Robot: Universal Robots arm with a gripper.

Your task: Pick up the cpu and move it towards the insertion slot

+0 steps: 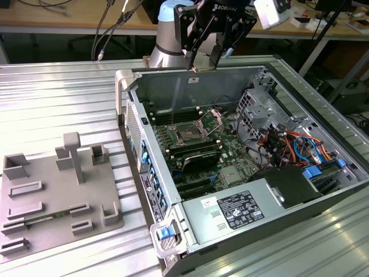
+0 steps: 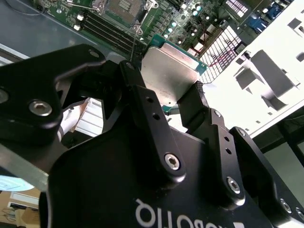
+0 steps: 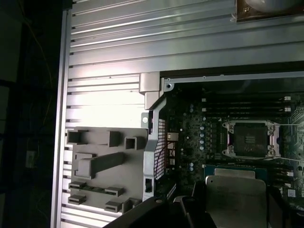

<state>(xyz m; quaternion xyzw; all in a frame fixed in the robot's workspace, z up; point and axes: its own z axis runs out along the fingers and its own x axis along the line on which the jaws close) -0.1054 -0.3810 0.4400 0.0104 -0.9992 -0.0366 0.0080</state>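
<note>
My gripper (image 1: 203,62) hangs above the back wall of the open computer case, shut on the cpu (image 2: 168,71), a flat square chip with a pale silvery face. In both wrist views the chip (image 3: 235,194) sits clamped edge to edge between the black fingers (image 2: 142,99). The insertion slot (image 1: 190,134), a dark square socket in a silver frame with its clamp plate raised, lies on the green board below and in front of the gripper. It also appears in both wrist views (image 3: 249,139) (image 2: 126,5).
The case walls (image 1: 128,109) surround the board. A drive cage (image 1: 271,109), coloured cables (image 1: 294,144) and a power supply (image 1: 242,210) crowd the exterior view's right. A grey tray with raised blocks (image 1: 57,190) lies on the ribbed metal table at that view's left.
</note>
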